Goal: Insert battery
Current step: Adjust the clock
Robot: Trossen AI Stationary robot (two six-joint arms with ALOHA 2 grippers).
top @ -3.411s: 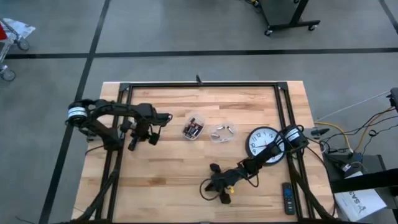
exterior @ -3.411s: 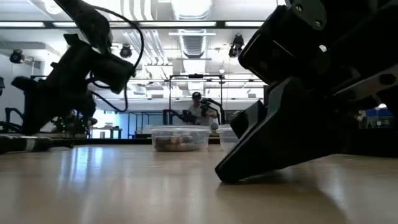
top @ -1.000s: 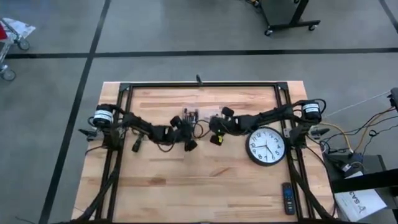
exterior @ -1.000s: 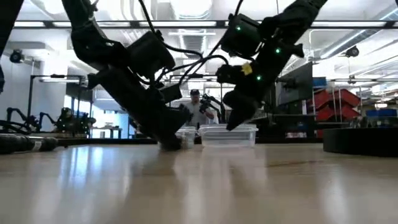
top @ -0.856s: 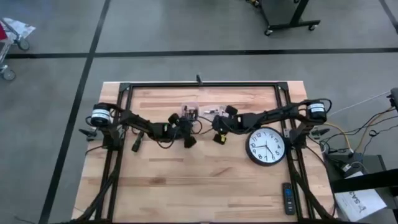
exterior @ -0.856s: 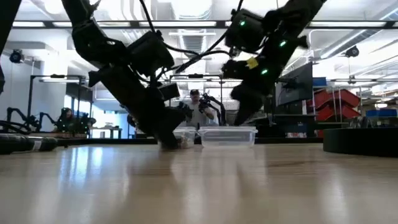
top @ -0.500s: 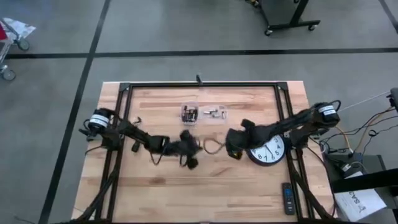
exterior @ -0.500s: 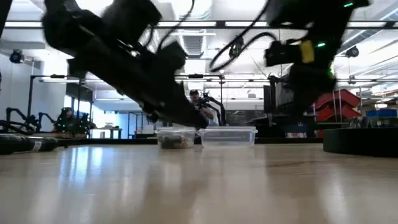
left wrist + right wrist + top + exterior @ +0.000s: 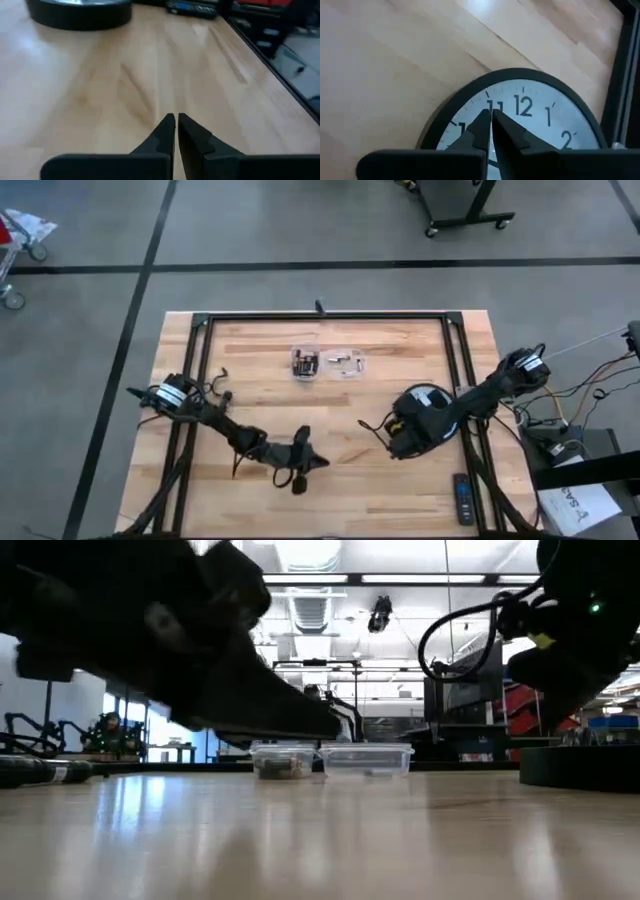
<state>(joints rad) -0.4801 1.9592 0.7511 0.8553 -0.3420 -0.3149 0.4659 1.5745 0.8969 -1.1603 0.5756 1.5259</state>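
The wall clock (image 9: 530, 115) lies face up at the table's right, white dial in a black rim (image 9: 430, 393). My right gripper (image 9: 491, 116) hovers shut just above the dial's 11, touching nothing I can see, and in the high view my right gripper (image 9: 412, 420) covers much of the clock. My left gripper (image 9: 320, 463) is shut and empty over bare wood near the table's front middle. In the left wrist view my left gripper (image 9: 176, 120) points toward the remote. Batteries lie in a small clear tub (image 9: 305, 363) at the far middle.
A second clear tub (image 9: 346, 362) stands right of the battery tub; both tubs show in the low view, the battery tub (image 9: 283, 760) and the other tub (image 9: 365, 758). A black remote (image 9: 462, 498) lies near the front right corner. Black frame rails (image 9: 205, 350) border the table.
Both grippers have drawn back from the two tubs toward the table's near edge. My left gripper has swung to the front middle of the table. My right gripper has gone right and near, coming over the clock. The tubs stay where they were.
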